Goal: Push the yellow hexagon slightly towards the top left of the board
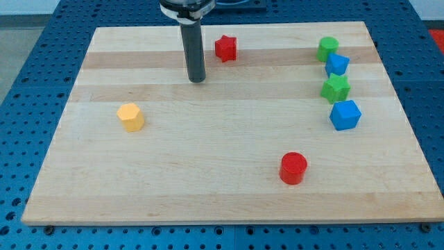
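Note:
The yellow hexagon [130, 117] lies on the wooden board [208, 187] at the view's left, about mid-height. My tip [197, 79] rests on the board near the view's top centre, up and to the right of the yellow hexagon and well apart from it. A red star [225, 48] sits just right of the rod, near the top edge.
A red cylinder [293, 167] stands at the lower right of centre. Along the view's right side, from top to bottom, sit a green cylinder [328, 48], a blue block [337, 64], a green star [336, 88] and a blue hexagon-like block [345, 114].

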`<state>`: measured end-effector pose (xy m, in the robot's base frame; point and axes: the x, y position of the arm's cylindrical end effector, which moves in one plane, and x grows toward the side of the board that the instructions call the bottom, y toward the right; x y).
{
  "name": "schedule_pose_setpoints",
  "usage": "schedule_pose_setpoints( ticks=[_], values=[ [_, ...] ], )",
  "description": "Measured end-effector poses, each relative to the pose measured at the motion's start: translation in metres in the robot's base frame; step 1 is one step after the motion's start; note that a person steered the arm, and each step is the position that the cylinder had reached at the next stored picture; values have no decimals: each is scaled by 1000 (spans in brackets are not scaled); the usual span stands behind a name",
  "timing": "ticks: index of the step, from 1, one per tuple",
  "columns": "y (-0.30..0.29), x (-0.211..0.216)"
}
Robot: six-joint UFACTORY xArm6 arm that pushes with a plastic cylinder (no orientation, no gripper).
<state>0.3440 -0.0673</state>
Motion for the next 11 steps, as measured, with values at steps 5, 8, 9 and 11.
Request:
schedule_pose_setpoints(
  ticks=[5,8,9,11],
  values=[
    [7,104],
    [-104,130],
    [-112,105],
    [-112,47]
  ],
)
